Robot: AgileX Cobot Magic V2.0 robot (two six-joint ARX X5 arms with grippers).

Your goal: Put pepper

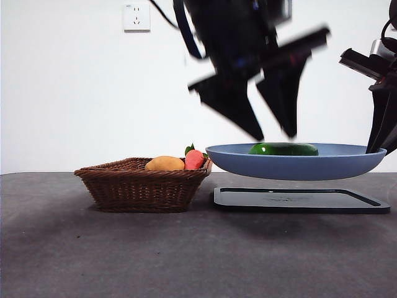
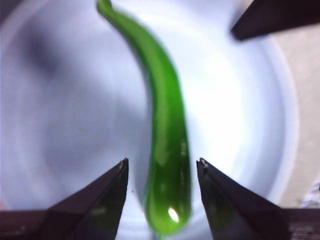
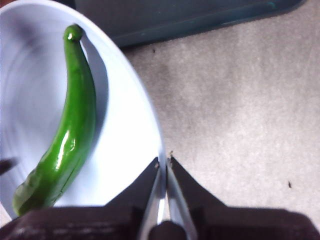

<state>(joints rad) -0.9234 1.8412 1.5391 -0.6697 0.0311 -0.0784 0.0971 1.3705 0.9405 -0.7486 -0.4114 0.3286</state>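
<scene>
The glossy green pepper [image 1: 283, 149] lies inside the blue plate [image 1: 295, 163], which is held in the air above a dark tray. My right gripper [image 3: 164, 161] is shut on the plate's rim [image 3: 159, 150] at the plate's right side [image 1: 379, 139]. My left gripper [image 1: 276, 133] hangs open just above the plate, its jaws either side of the pepper [image 2: 167, 150] without touching it. The pepper [image 3: 62, 135] also shows in the right wrist view, lying loose in the plate [image 3: 125, 150].
A brown wicker basket [image 1: 142, 186] stands left of the plate, holding a yellow-orange fruit [image 1: 164, 164] and a red-orange fruit with green leaves [image 1: 194, 159]. A flat dark tray [image 1: 301, 200] lies on the table under the plate. A wall socket [image 1: 136, 17] is behind.
</scene>
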